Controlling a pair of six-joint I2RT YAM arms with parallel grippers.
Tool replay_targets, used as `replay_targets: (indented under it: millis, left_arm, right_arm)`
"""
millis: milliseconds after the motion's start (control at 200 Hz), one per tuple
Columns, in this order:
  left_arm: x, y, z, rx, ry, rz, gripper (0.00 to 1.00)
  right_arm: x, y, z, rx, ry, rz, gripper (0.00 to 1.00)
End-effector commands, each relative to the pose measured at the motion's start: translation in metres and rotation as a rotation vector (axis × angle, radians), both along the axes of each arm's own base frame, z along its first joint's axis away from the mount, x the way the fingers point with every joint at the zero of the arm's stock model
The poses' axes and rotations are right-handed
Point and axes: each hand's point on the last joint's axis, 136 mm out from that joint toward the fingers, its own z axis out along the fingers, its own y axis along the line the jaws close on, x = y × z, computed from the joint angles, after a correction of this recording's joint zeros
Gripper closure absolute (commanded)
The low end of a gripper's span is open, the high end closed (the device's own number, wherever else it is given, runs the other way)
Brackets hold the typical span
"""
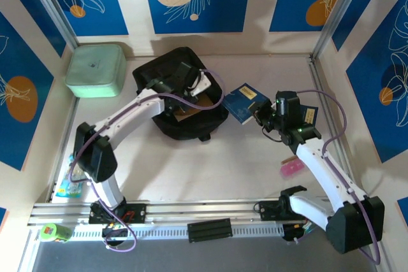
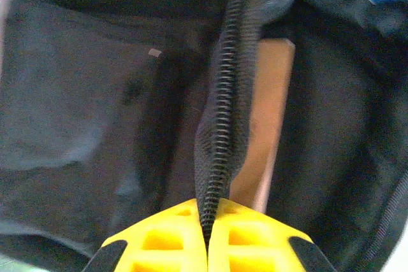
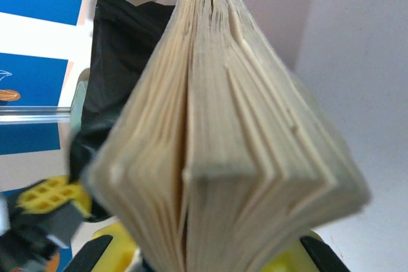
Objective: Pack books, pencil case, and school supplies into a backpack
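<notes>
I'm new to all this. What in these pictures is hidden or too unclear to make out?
- Inside of the backpack: in the top view, the left arm covers the opening; the left wrist view blurs beyond the zipper.
- Cover of the held book: the right wrist view faces its page edges; from above it is too small to read.
- Second book: in the top view, mostly behind the right wrist.

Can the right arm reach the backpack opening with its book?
Probably yes: the left hand pinches the backpack by its zipper edge, and nothing stands between it and the book.
</notes>
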Motion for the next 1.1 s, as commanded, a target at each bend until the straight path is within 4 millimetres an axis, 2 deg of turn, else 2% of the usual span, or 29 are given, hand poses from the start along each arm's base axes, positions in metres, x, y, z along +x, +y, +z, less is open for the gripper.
replay_targets:
  millis: [0,70,125,255,375,505,635,735,860,985,1050,1095]
  left_arm:
    - [0.021,0.008,0.062,-0.167,-0.236,0.147,1.0]
    - [0.024,0.011,0.076,-0.215,-0.294,0.183,1.0]
    - [0.024,0.01,0.081,-0.241,-0.313,0.18,1.0]
    - [0.022,-0.002,0.082,-0.287,-0.291,0.133,1.0]
    - [0.023,-0.002,0.082,-0.286,-0.285,0.141,1.0]
    - [0.019,-0.004,0.087,-0.324,-0.28,0.135,1.0]
    - [0.015,-0.007,0.097,-0.382,-0.277,0.128,1.0]
    - [0.013,-0.006,0.101,-0.403,-0.284,0.137,1.0]
    - [0.011,-0.009,0.11,-0.49,-0.297,0.14,1.0]
    - [0.013,-0.009,0.115,-0.533,-0.313,0.152,1.0]
    - [0.014,-0.008,0.114,-0.533,-0.321,0.159,1.0]
    - [0.015,-0.006,0.114,-0.527,-0.323,0.164,1.0]
  right_arm:
    - [-0.015,-0.004,-0.003,-0.036,0.001,-0.036,0.98]
    - [-0.018,-0.001,-0.001,-0.028,0.001,-0.029,0.98]
    - [-0.016,0.009,0.002,0.001,-0.009,0.01,0.98]
    - [-0.005,0.05,0.011,0.1,-0.033,0.16,0.98]
    - [0.014,0.086,0.019,0.15,-0.051,0.237,0.98]
    - [0.054,0.111,0.016,0.189,-0.062,0.234,0.98]
    - [0.102,0.135,-0.007,0.198,-0.029,0.187,0.98]
    - [0.136,0.17,-0.015,0.192,-0.052,0.254,0.96]
    - [0.162,0.205,-0.051,0.18,-0.02,0.317,0.93]
    - [0.174,0.223,-0.073,0.234,-0.023,0.328,0.81]
    - [0.174,0.224,-0.073,0.227,-0.043,0.352,0.62]
    - [0.171,0.215,-0.073,0.191,-0.037,0.34,0.51]
